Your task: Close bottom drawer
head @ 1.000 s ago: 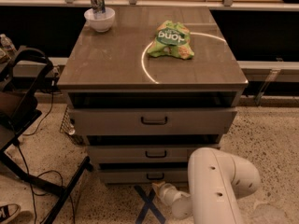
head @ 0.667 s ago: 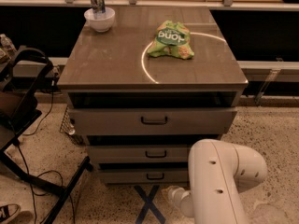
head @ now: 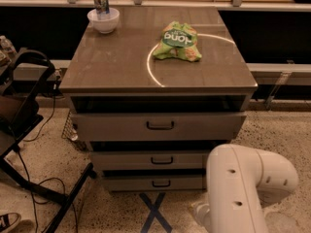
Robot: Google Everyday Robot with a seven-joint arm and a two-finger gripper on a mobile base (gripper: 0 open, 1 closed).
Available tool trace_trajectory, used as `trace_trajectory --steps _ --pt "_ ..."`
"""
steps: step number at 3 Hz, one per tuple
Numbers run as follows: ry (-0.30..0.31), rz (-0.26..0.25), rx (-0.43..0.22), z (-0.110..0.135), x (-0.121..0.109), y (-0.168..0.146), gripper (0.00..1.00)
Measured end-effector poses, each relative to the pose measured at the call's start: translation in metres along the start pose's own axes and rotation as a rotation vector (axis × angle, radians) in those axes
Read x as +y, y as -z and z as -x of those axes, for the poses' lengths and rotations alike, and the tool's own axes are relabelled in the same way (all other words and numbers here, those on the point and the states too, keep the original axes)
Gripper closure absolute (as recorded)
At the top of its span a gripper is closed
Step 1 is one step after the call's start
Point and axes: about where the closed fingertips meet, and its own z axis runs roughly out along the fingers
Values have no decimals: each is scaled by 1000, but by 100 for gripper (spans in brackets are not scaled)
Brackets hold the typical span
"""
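The bottom drawer (head: 146, 183) is the lowest and narrowest front of the grey-brown cabinet (head: 121, 72), with a small dark bar handle (head: 160, 183). A dark gap shows above its front, so it stands slightly pulled out. The mid-sized drawer front (head: 150, 160) and the widest top front (head: 158, 125) sit above it. My white arm (head: 243, 188) fills the lower right, in front of the cabinet's right side. My gripper is hidden behind and below this arm link, low near the floor at the right of the bottom drawer.
A white bowl (head: 103, 20) with a can in it and a green snack bag (head: 177, 41) lie on the cabinet top. A blue tape X (head: 154, 212) marks the floor in front. A black stand (head: 29, 130), cables and a shoe (head: 9, 221) are at the left.
My white arm has shifted to the right and a little up. The pale wrist part seen near the floor by the tape X is now mostly hidden. The drawers look unchanged.
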Motion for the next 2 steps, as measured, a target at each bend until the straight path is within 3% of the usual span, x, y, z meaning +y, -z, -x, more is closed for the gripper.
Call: trace_trajectory --steps 1,2 --pt "-179 -153 129 -55 3 43 100" --pt "-346 -377 285 -111 -2 120 100"
